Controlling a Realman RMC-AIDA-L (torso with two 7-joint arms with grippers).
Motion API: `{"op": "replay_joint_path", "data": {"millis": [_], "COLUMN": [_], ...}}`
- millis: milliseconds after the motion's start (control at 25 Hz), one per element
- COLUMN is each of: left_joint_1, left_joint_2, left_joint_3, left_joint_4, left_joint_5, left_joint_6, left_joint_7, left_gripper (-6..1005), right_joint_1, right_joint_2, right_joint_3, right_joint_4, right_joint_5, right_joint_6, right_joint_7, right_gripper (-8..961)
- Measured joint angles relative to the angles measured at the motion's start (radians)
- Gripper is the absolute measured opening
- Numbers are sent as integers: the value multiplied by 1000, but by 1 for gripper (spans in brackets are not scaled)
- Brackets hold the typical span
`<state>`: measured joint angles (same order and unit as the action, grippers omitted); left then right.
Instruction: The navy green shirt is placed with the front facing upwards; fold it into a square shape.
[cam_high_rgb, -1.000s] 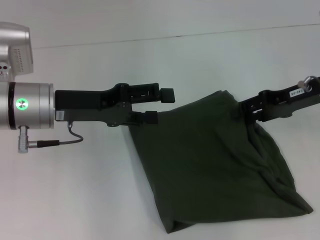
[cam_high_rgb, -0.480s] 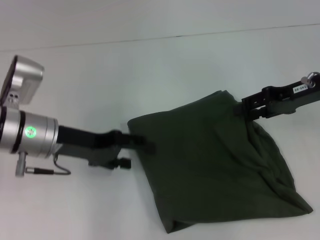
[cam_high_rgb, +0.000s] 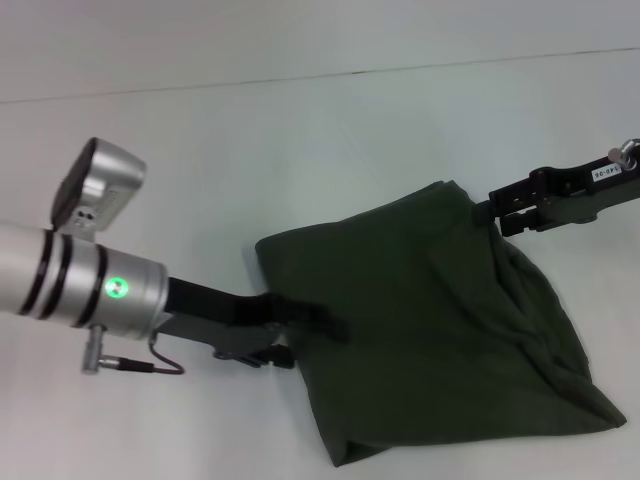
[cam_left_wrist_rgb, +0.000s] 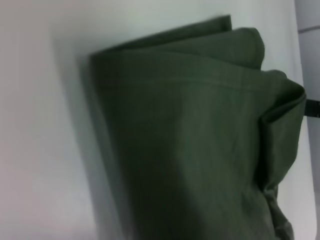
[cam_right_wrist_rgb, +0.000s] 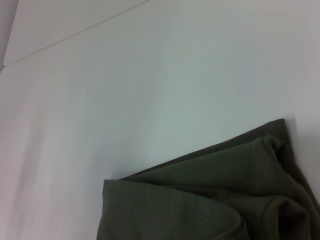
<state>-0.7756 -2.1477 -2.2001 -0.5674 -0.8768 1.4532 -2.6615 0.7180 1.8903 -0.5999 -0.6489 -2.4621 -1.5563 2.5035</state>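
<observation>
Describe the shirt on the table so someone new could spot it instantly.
On the white table, between the left gripper and the right gripper, lies the navy green shirt. It is a dark olive cloth folded into a rough four-sided bundle, bunched and creased along its right edge. It is the only dark fabric there.

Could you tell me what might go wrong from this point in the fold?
The right end effector sits at the navy green shirt's far right corner; if it pulls away while gripping, the fold could drag open. The cloth below that corner is bunched in loose ridges, so the result may not come out square. The left end effector lies over the shirt's left edge and might snag or shift that edge when it moves.
</observation>
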Motion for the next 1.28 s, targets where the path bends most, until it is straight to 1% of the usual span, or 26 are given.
{"op": "replay_joint_path", "data": {"millis": [160, 440, 560, 640, 960, 1160, 1280], "left_joint_1": [-26, -72, -93, -99, -112, -116, -112], "left_joint_2": [-9, -12, -14, -14, -13, -14, -13], "left_joint_3": [20, 52, 89, 117, 165, 177, 174], "left_joint_4": [35, 95, 116, 113, 102, 102, 90], "left_joint_5": [0, 1, -1, -2, 1, 3, 3], "left_joint_6": [-34, -102, -133, -147, -168, -167, -158], "left_joint_7": [-1, -7, -7, -2, 0, -4, -4], "left_gripper": [868, 859, 855, 852, 841, 655, 520], "right_joint_1": [-3, -11, -11, -11, -11, -11, -11], "right_joint_2": [-1, -4, -4, -4, -4, -4, -4], "right_joint_3": [1, 3, 3, 3, 4, 5, 7], "right_joint_4": [0, 0, 0, 0, 0, 0, 0], "right_joint_5": [0, 0, 0, 0, 1, 2, 2], "right_joint_6": [0, 3, 4, 5, 6, 7, 8], "right_joint_7": [-1, -8, -9, -9, -11, -11, -11], "right_gripper": [627, 627, 627, 628, 628, 627, 627]}}
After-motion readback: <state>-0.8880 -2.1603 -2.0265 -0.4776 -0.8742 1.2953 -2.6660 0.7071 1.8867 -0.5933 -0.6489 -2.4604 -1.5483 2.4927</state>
